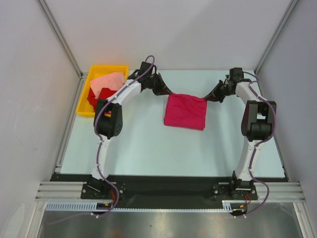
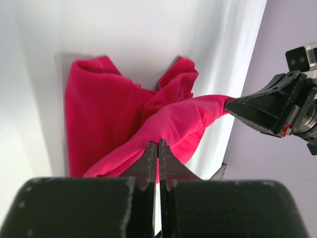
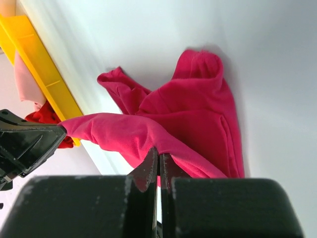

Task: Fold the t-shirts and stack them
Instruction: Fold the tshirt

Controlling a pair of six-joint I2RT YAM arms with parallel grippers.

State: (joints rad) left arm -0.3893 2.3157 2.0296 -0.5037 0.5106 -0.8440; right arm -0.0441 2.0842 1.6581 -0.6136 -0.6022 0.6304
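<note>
Left gripper (image 2: 158, 145) and right gripper (image 3: 159, 152) pinch the magenta t-shirt (image 1: 185, 111), edge seemingly lifted.

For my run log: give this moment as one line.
left fingers: shut on magenta shirt | right fingers: shut on same shirt | yellow bin: pink shirt, red shirt

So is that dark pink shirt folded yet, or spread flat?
Partly folded: the magenta shirt lies doubled and rumpled, its far edge pinched up between the left gripper and right gripper.
</note>
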